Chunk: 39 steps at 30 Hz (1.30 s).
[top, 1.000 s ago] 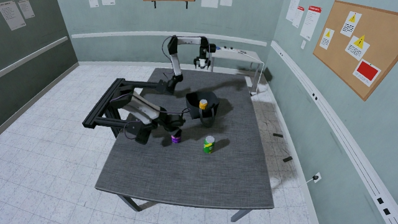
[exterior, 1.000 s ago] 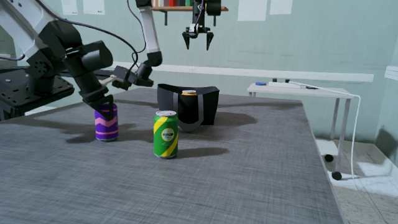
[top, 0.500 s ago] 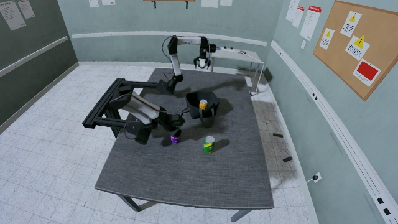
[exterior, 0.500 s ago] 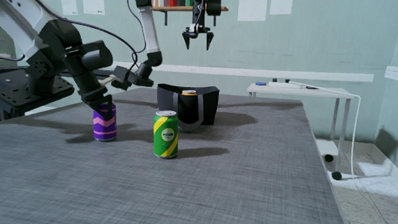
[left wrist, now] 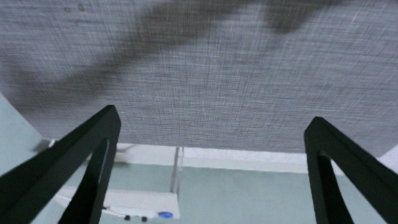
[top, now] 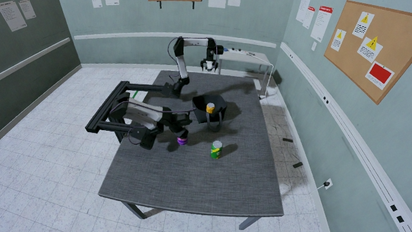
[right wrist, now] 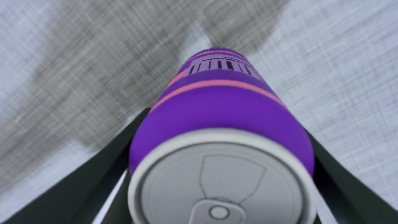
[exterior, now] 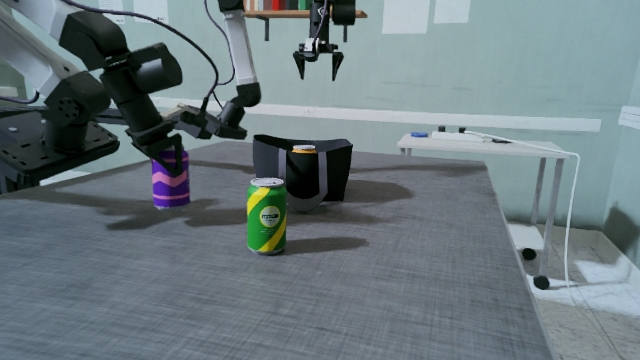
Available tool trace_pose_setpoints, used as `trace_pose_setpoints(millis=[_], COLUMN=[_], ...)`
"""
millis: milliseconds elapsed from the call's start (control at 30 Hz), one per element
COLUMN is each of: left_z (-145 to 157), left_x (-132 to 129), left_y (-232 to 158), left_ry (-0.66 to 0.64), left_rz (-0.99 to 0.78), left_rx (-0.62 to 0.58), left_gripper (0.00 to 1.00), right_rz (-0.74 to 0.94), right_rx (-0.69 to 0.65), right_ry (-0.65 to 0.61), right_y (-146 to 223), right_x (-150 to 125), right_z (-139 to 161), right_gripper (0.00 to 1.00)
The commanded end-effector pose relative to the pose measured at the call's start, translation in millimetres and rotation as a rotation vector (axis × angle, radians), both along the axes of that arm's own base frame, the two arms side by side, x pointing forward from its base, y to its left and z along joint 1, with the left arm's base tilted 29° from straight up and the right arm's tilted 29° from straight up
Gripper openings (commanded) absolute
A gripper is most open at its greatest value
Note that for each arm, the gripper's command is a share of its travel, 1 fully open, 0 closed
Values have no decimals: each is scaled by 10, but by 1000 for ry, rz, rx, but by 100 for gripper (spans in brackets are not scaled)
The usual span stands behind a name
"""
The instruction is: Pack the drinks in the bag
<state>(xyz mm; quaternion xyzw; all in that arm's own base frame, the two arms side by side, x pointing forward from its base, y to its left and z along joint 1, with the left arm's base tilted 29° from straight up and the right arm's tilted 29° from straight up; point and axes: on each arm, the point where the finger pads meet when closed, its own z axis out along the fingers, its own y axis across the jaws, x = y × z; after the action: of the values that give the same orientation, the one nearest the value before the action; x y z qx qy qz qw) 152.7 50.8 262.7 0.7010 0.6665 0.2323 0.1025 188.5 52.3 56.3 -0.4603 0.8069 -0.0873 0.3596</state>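
Observation:
The purple can (top: 182,141) (exterior: 171,192) (right wrist: 220,107) is upright or nearly so, a little above the table. My right gripper (exterior: 169,165) (right wrist: 218,119) is shut on its upper part. The green and yellow can (top: 215,151) (exterior: 267,215) stands upright on the table, in front of the bag in the exterior view. The black canvas bag (top: 201,117) (exterior: 341,172) stands with its walls up. An orange can (top: 210,109) (exterior: 303,149) is inside it; its base is hidden. My left gripper (top: 209,69) (exterior: 318,79) (left wrist: 213,118) is open and empty, high above the table's far part.
The grey table (top: 193,187) (exterior: 350,310) carries the cans and the bag. A grey bag handle (top: 214,129) (exterior: 305,206) hangs down the bag's near side to the table. A white side table (top: 246,57) (exterior: 500,143) stands beyond the far edge.

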Motion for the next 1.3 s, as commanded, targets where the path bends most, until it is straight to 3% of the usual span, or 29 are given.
trace_pose_setpoints(millis=[0,433,533,667,733,1133,1167,1267], left_z=[96,96,96,96,96,96,96,96], left_x=[13,13,13,13,13,13,13,13], left_y=[27,27,27,27,27,27,27,27], left_ry=[-24,-24,-24,-24,-24,-24,-24,-24], left_rz=[22,22,22,22,22,22,22,22], left_rx=[5,5,5,5,5,5,5,5], left_gripper=[100,100,100,100,100,100,100,100], right_rz=[-12,30,25,32,31,30,-13,-15], right_rx=[16,52,41,63,52,58,20,25], right_ry=[-23,-95,-62,-91,-58,-72,-25,-38], right_y=[22,116,95,139,128,139,34,50], right_x=[-56,-13,-50,-36,-69,-39,-145,-158], right_z=[217,449,273,399,245,364,307,396], right_gripper=[70,70,70,70,70,70,70,70])
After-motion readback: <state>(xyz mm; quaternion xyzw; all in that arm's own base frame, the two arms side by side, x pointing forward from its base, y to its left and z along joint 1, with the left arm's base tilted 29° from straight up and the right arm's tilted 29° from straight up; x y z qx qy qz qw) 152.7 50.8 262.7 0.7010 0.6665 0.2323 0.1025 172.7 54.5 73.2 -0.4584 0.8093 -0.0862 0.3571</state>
